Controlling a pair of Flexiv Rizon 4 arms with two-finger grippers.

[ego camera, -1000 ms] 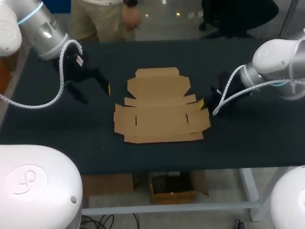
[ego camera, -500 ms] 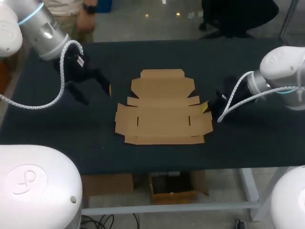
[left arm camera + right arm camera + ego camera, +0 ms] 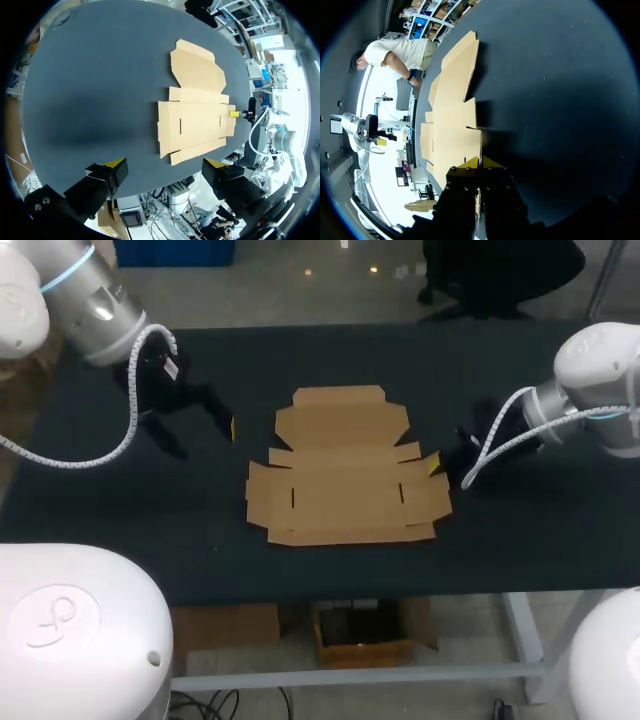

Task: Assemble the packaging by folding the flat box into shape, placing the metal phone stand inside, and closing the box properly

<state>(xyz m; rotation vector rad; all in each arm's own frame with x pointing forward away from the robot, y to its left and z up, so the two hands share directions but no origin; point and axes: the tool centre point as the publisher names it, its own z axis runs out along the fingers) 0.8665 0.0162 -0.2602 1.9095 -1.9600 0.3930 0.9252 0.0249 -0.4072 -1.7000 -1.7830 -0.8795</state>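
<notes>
The flat box [image 3: 345,475] lay unfolded at the middle of the bench [image 3: 300,350]. The right tool [image 3: 480,162] was pinched closed on the edge of its right flap. The left tool [image 3: 204,438] hung wide open, holding nothing, well apart from the box's left side.

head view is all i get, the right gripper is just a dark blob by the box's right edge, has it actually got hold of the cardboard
Observer: Yes. In the right wrist view the right gripper has its two yellow tips closed together on the side edge of the flat box, one tip on each face of the cardboard.
Operator: and on the other side? i can only make out one yellow tip there
Observer: The left wrist view shows both. The left gripper is wide open with nothing between its tips, and the box lies ahead of it, apart from it.
</notes>
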